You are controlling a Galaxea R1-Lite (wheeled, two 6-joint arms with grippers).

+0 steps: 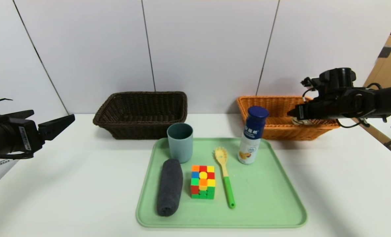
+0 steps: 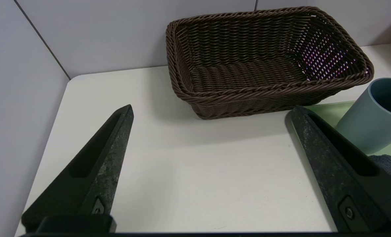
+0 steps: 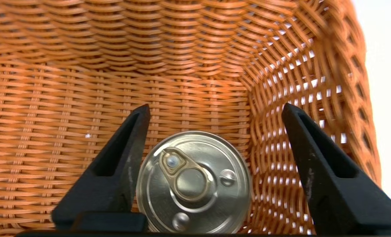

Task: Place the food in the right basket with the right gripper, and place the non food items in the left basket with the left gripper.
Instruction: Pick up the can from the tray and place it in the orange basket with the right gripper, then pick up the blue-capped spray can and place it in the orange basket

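tin (image 3: 193, 182) with a pull-tab lid sits on the woven floor of the right basket (image 1: 277, 102), between the spread fingers of the right end effector (image 3: 215, 144); one finger is touching or nearly touching its side, the other stands clear, so the grip reads as released. left end effector (image 2: 211, 148) hangs wide apart and empty over the bench (image 1: 83, 171), near the dark left basket (image 2: 264, 59), which holds nothing. white bottle (image 1: 252, 135) with a blue cap stands upright at the far right of the green tray (image 1: 264, 210) and looks like the remaining food item. it is probably light, stiff plastic, smooth and rather slippery, and tall enough to tip if nudged high up; a hold around the lower middle of the body, below the cap, seems safest. on the tray the blue-grey cup (image 1: 180, 142) is rigid and light and could be taken by its rim or across its wall. dark towel roll (image 1: 169, 187) is soft and will squash, so it wants a pinch across the middle. puzzle cube (image 1: 202, 181) offers flat hard faces. yellow pasta spoon (image 1: 224, 176) lies flat and thin, best taken at the green handle.
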